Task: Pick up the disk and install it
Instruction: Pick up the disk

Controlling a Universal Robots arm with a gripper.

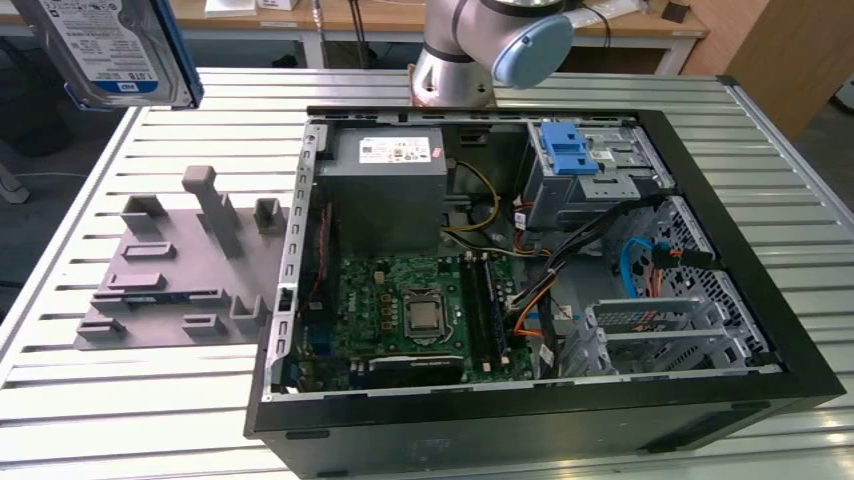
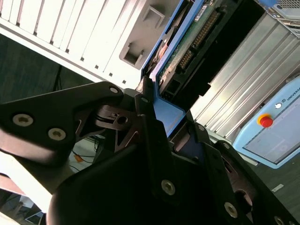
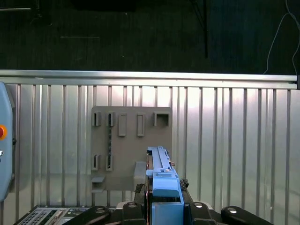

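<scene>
First wrist view: end effector (image 3: 165,210) clenched on the disk (image 3: 161,176), above grey fixture plate (image 3: 124,150) beside open computer case (image 1: 534,432).

The disk (image 1: 94,35) carries a blue-and-white label (image 1: 130,82) with small print. A white sticker (image 1: 395,150) with print sits on the grey box (image 1: 380,195). Lettering (image 2: 291,95) stands on the pale-blue pendant (image 2: 276,133) near its red button (image 2: 266,121). None of it reads with certainty.

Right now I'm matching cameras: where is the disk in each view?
Exterior view: disk held high at the exterior view's left.
First wrist view: disk edge-on in the gripper, above the slatted table.
Second wrist view: disk clamped, connectors showing.
Shared landmark: the slatted table.
</scene>
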